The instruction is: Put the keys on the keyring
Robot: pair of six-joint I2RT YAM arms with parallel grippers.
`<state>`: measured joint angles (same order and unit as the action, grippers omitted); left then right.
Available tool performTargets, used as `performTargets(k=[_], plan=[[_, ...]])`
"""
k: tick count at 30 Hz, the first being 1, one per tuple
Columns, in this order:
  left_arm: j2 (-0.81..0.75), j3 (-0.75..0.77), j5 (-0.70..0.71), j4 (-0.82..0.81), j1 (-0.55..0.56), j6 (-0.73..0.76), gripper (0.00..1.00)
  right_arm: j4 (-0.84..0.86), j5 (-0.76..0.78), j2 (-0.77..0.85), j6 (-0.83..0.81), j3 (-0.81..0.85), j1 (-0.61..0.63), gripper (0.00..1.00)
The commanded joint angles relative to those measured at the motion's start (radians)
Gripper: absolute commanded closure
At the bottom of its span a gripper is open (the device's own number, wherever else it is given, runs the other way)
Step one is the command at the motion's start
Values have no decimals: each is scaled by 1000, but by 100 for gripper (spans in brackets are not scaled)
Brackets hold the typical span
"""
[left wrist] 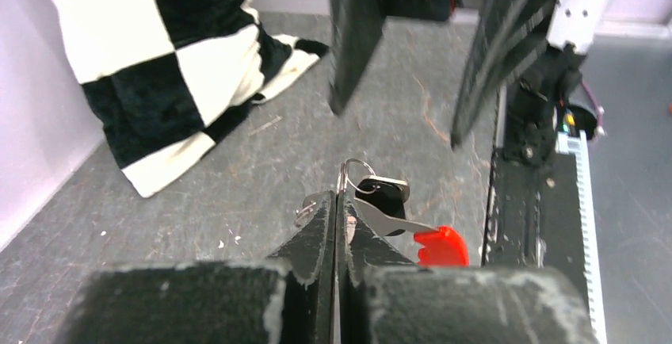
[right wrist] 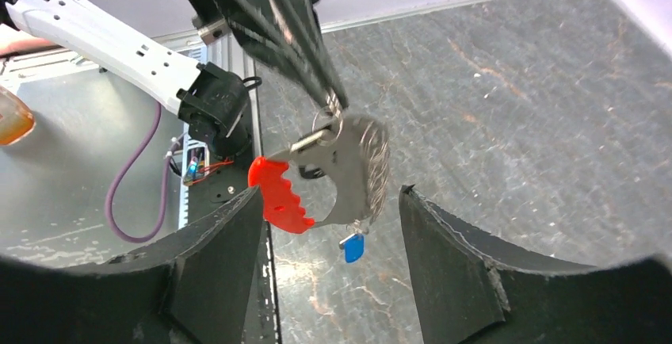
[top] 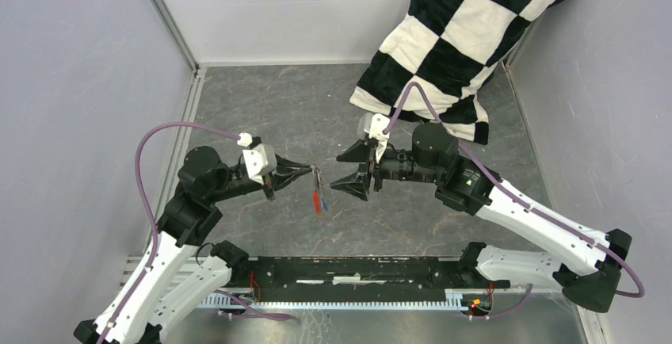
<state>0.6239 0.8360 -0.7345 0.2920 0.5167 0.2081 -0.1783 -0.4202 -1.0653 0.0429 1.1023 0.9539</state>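
Clamped in L gripper: keyring, keys dangling. Released, facing it: R gripper. Prob light, slippery; take by ring rim.

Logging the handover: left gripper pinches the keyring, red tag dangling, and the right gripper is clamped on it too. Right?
No. The left gripper does pinch the keyring, red tag dangling, but the right gripper is open, its jaws apart, as the right wrist view shows.

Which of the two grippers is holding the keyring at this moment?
The left gripper: its jaws are shut on the keyring. The right gripper faces it with jaws open and grips nothing.
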Motion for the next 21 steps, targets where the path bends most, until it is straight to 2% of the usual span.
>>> performTargets(k=[1,7,17,21], plan=[[1,-7,77,-211,-1,-185,98,170,5,24,114,-85,2,29],[4,-27,56,-240,-1,-182,98,293,2,5,131,-107,2,26],[-12,-29,39,-228,-1,-157,98,326,39,-52,100,-85,4,31],[-12,-28,9,-221,-1,-137,98,348,31,-54,112,-90,3,38]])
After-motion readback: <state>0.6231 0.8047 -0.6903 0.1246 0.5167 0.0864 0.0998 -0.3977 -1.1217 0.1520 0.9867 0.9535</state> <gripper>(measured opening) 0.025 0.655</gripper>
